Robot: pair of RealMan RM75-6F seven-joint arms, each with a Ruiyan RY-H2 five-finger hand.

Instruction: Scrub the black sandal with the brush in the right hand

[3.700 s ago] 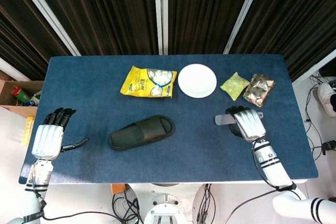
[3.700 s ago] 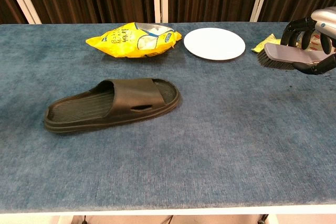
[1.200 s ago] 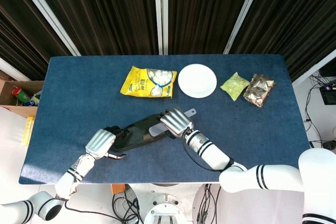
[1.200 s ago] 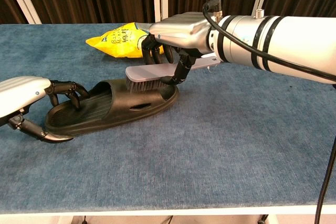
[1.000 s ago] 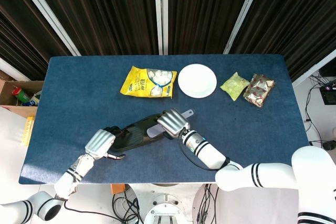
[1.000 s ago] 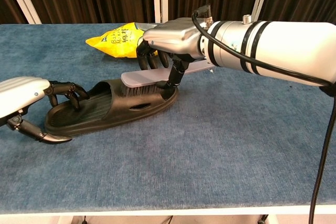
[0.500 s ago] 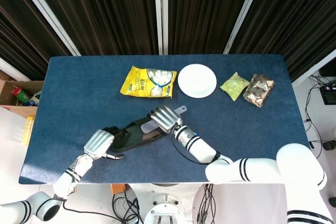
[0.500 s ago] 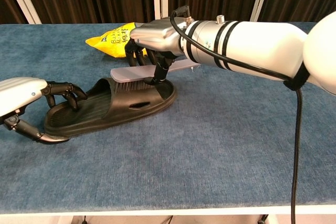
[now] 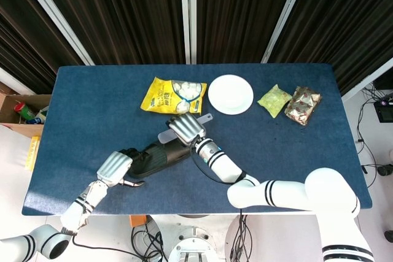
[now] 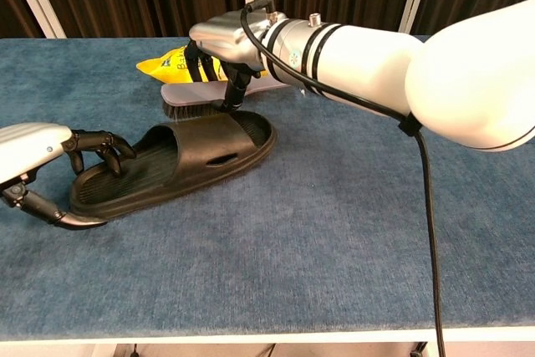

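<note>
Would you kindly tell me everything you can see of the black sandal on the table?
The black rubbery slide sandal is one piece, with a ribbed footbed, a broad strap with a small slot, and a thick sole. It lies sole-down at an angle on the blue table. The left robot hand holds its heel end, fingers curled over the rim. The grey brush in the right robot hand hovers by the strap; contact is unclear.
</note>
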